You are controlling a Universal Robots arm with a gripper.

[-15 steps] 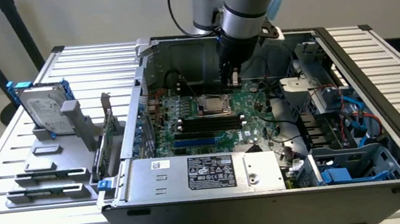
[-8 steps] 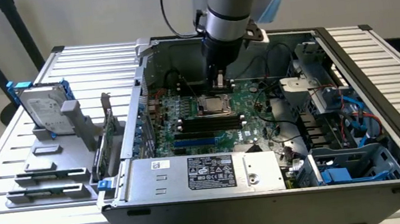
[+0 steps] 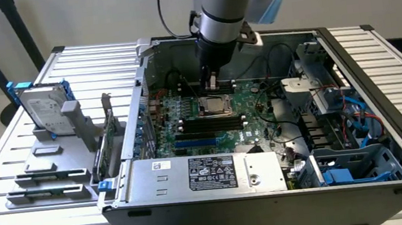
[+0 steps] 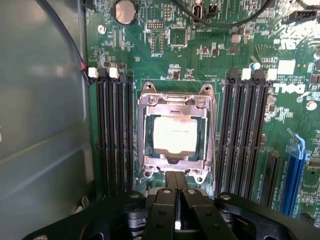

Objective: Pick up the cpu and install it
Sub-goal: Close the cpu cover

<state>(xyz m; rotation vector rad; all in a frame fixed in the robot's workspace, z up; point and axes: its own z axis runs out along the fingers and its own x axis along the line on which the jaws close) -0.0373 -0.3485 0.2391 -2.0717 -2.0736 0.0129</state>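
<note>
The gripper [image 4: 176,192] hangs just above the edge of the socket frame [image 4: 146,150], its fingers [image 4: 164,205] pressed together with nothing between them. In the exterior view the arm stands upright inside the open computer case [image 3: 273,209], its tip directly over the socket.

The cpu [image 4: 174,136] lies flat inside the socket frame, its plain silver-grey top facing up and framed squarely on all sides by the metal surround. It is apart from the gripper.

Dark memory slots [image 4: 116,135] run along both sides of the socket on the green motherboard [image 4: 165,55]. The power supply [image 3: 208,174] sits at the case wall, well apart from the socket. Outside the case, towards the exterior view's left of the socket, the hard drive [image 3: 44,113] stands upright in the grey holder blocks [image 3: 49,181].

As a judgement, the pick-up and the placing look done: the chip is in its seat and the gripper is empty. Whether the frame is latched down over it cannot be told, so the install may not be fully closed out.
</note>
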